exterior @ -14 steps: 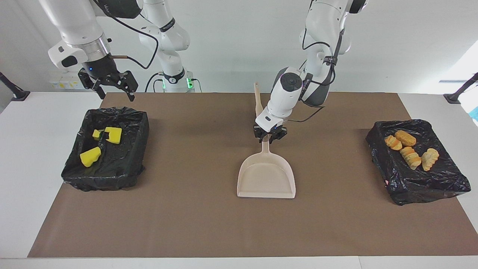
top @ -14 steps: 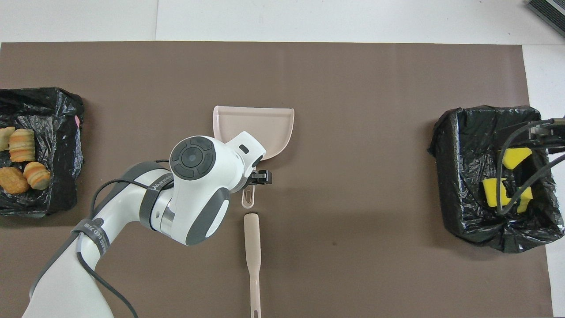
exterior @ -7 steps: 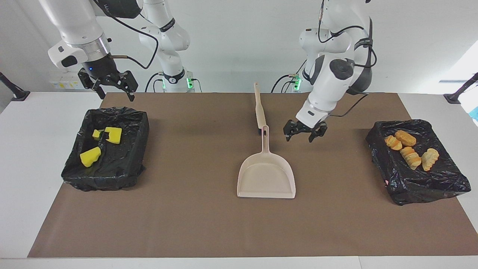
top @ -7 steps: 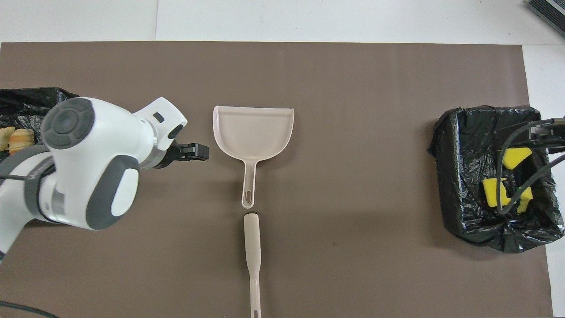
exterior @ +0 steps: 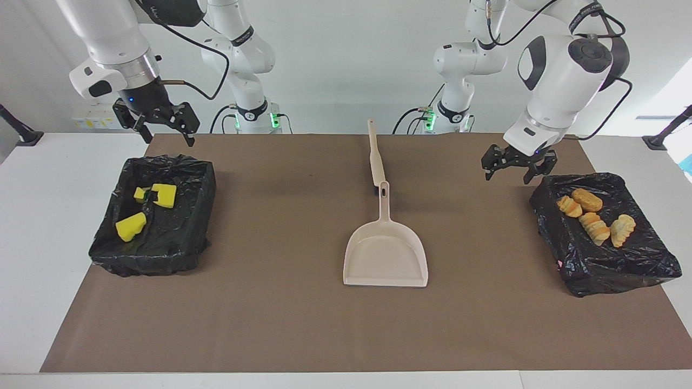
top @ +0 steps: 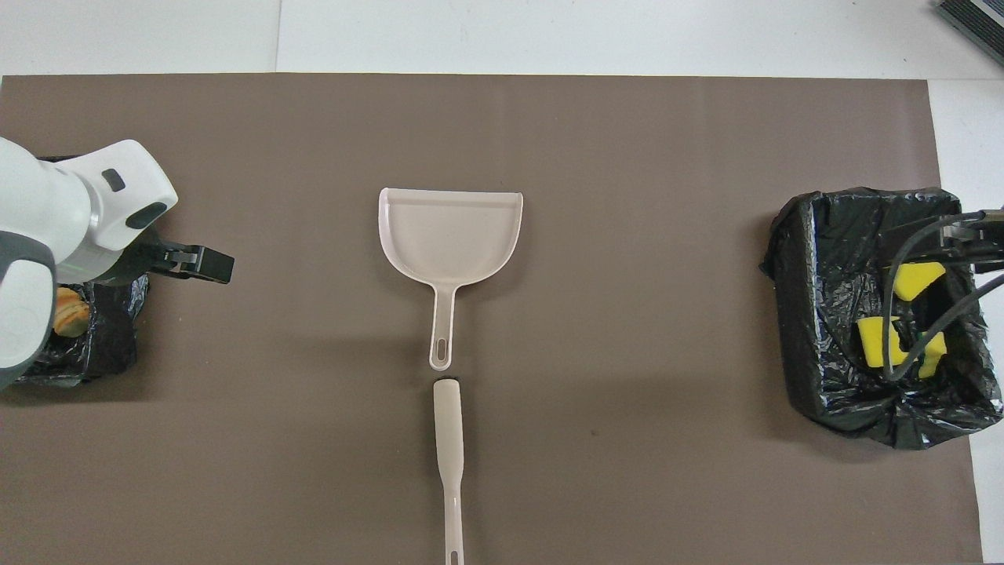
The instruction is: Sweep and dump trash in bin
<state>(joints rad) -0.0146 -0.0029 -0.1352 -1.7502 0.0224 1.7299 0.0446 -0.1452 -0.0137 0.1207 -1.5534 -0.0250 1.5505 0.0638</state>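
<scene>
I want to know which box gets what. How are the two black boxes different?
The bin at the right arm's end holds three yellow sponge chunks; the bin at the left arm's end holds four tan bread lumps. The first has deeper walls, the second looks shallower. Both are lined with black bags and sit on the brown mat.

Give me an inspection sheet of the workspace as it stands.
Surface: brown mat, no loose trash.
Job's things: dustpan mid-mat; brush nearer the robots, in line with its handle; three yellow chunks in one bin, four bread lumps in the other bin.
Clutter: nothing seen.
Grippers: left pincer open over the mat beside the bread bin; right pincer open over the sponge bin's edge.
Cables: on the arms only.
Surroundings: white table, wall.
</scene>
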